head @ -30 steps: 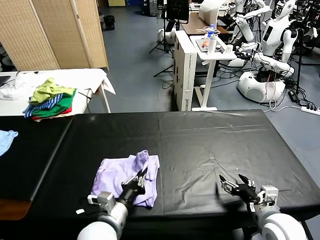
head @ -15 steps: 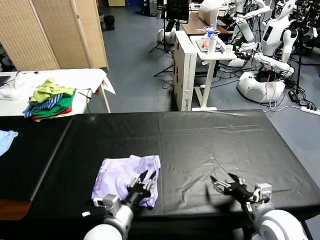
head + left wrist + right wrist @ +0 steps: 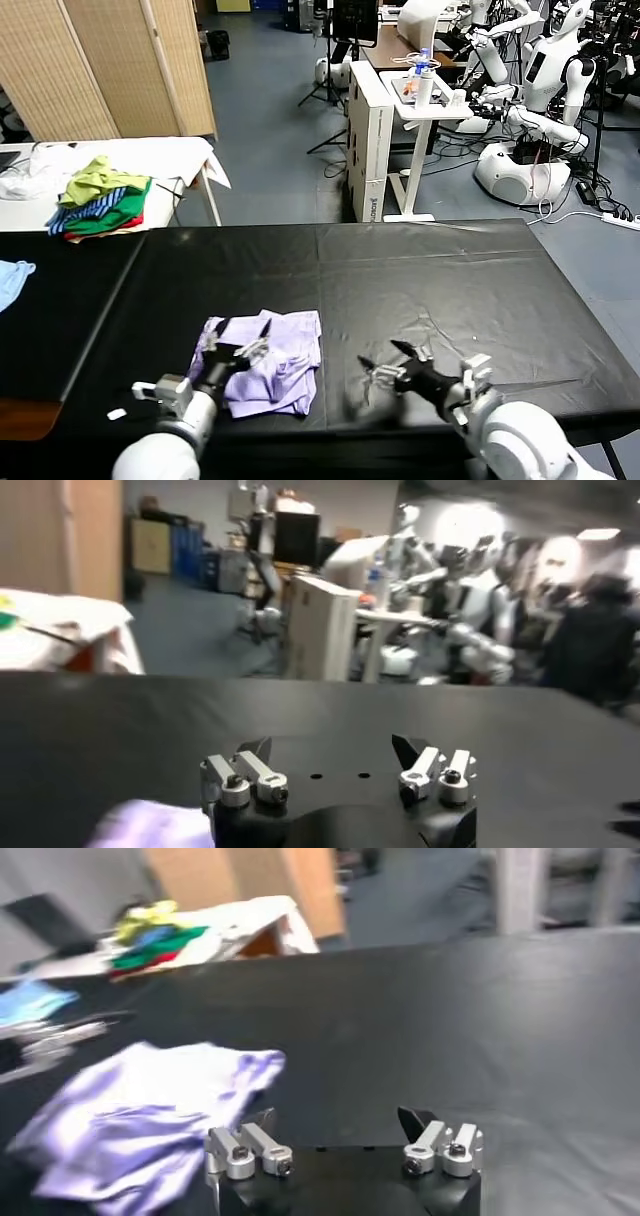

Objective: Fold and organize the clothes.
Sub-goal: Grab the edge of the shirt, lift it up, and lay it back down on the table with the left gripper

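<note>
Sitting rumpled near the front edge of the black table (image 3: 420, 270): lavender T-shirt (image 3: 268, 360), loosely bunched, not squared. Left claw (image 3: 238, 350) over its left part, jaws spread, holding nothing. Right claw (image 3: 392, 372) wide open too, just beside the shirt's right edge. Risk: pinching only the top layer, dragging thin fabric and undoing the fold. Long axis roughly left-right; collar direction unclear.
</note>
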### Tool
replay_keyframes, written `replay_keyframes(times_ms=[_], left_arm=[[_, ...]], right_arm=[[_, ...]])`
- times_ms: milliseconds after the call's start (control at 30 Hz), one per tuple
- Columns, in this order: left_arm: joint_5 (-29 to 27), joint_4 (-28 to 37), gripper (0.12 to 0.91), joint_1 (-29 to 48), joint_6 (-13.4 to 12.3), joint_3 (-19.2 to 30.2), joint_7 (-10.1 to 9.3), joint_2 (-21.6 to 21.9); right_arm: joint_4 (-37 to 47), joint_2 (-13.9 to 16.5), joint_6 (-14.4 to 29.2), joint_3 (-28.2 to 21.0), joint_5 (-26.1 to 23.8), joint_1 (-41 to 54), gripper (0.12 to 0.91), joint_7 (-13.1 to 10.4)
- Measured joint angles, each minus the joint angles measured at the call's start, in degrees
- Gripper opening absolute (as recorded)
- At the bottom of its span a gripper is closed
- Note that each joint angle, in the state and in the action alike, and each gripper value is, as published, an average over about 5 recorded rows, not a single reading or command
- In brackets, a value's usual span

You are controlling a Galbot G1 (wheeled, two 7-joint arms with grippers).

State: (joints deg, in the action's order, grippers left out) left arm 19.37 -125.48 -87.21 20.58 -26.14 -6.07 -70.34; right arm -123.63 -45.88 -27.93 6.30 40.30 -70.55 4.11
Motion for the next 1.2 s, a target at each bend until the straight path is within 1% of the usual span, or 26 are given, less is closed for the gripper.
replay_keyframes(times_ms=[67,133,233,333,467,667,767,833,867,967,1000,1067,1100,1200], left_arm=[[-0.4,0.5,0.907,-0.5,-0.1,-1.2,-0.02,0.1],[-0.8,0.8,0.907,-0.9,-0.2,-2.0,-0.01,0.0],[-1.4,1.5,0.907,-1.1,-0.4,-3.0,0.00,-0.3],[-1.6,2.2,0.907,-1.1,-0.6,-4.0,0.00,-0.3],[-1.7,2.7,0.907,-1.4,-0.9,-5.1,0.00,-0.2],[-2.6,3.5,0.907,-1.9,-1.3,-5.8,0.02,-0.4],[-3.0,3.9,0.907,-2.0,-1.5,-5.8,0.04,-0.6],[-3.3,4.1,0.907,-2.1,-1.5,-5.8,0.04,-0.7],[-3.4,4.1,0.907,-2.1,-1.5,-5.8,0.04,-0.8],[-3.6,4.2,0.907,-2.2,-1.7,-5.7,0.05,-1.1],[-3.7,4.2,0.907,-2.3,-1.7,-5.7,0.05,-1.2],[-4.0,4.3,0.907,-2.4,-1.8,-5.7,0.06,-1.4],[-4.1,4.3,0.907,-2.5,-1.9,-5.7,0.07,-1.4],[-4.4,4.2,0.907,-2.8,-2.1,-5.7,0.09,-1.6]], right_arm=[[0.8,0.7,1.3,-4.1,-2.4,3.0,0.907,2.3],[1.5,1.0,2.5,-8.1,-4.1,6.3,0.907,4.2],[2.6,1.0,3.6,-13.6,-5.3,11.4,0.907,5.7],[3.4,0.6,3.9,-18.1,-5.6,15.8,0.907,5.7],[4.5,-0.5,3.8,-22.7,-5.8,20.3,0.907,4.8],[6.0,-2.3,3.3,-27.1,-6.1,24.2,0.902,3.8],[6.5,-3.0,2.9,-28.3,-6.1,25.1,0.873,3.5],[6.6,-3.1,2.7,-28.8,-6.1,25.3,0.813,3.4],[6.6,-3.1,2.7,-28.9,-6.1,25.4,0.769,3.4],[6.5,-2.8,2.7,-28.9,-6.1,25.3,0.594,3.1],[6.4,-2.8,2.7,-28.9,-6.1,25.3,0.518,2.9],[6.2,-2.5,2.6,-28.7,-6.1,25.0,0.405,2.6],[6.1,-2.4,2.6,-28.5,-6.2,24.8,0.334,2.5],[5.5,-1.8,2.5,-27.8,-6.2,24.1,0.202,2.2]])
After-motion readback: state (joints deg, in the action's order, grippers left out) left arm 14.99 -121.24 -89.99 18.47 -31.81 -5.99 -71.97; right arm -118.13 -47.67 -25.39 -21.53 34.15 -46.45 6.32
